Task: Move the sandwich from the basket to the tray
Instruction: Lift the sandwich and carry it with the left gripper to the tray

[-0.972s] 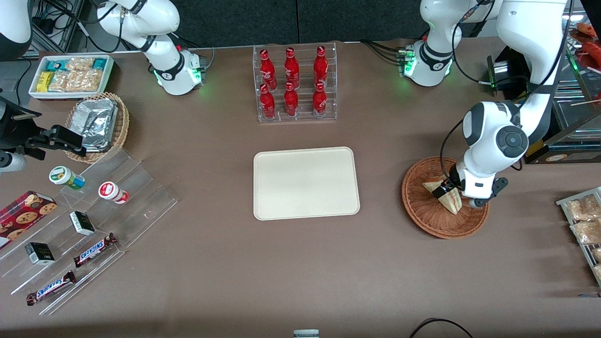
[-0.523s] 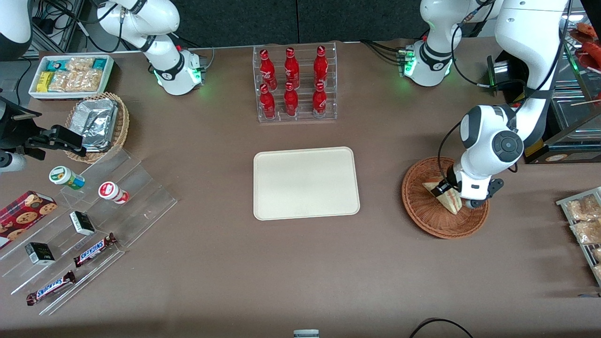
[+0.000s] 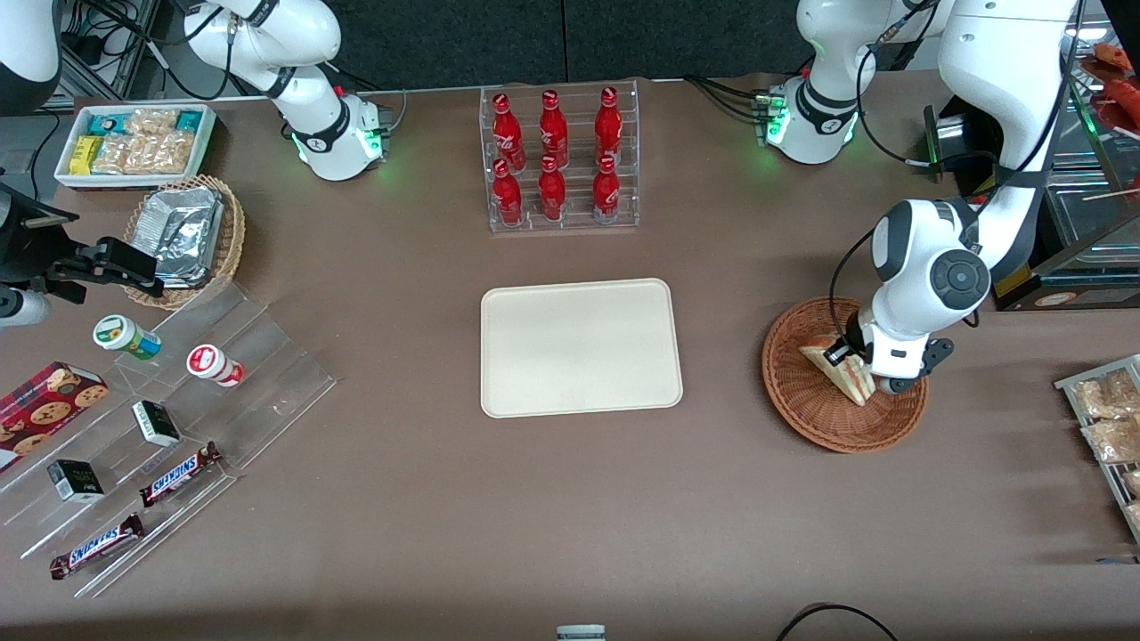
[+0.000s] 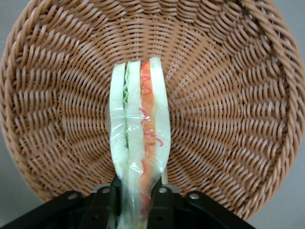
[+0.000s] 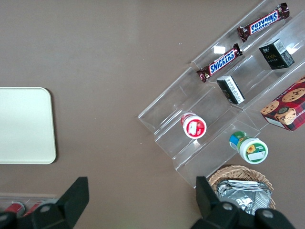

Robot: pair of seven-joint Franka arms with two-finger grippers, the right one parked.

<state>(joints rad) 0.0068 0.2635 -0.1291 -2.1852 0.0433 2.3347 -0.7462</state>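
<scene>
The sandwich, a plastic-wrapped white-bread wedge with red, orange and green filling, stands over the reddish-brown wicker basket toward the working arm's end of the table. My left gripper is shut on its thick end. In the left wrist view the sandwich runs out from between the two black fingers above the basket's woven floor, and the gripper pinches the wrap. The cream-white tray lies bare at the table's middle; its corner shows in the right wrist view.
A clear rack of red bottles stands farther from the camera than the tray. A wire rack of snack bags lies past the basket at the table's edge. A tan basket of foil packets, a clear stepped shelf and a white bin sit toward the parked arm's end.
My gripper has come down slightly in the basket and shifted a little away from the camera; the wrist has lowered. The grip has closed.
</scene>
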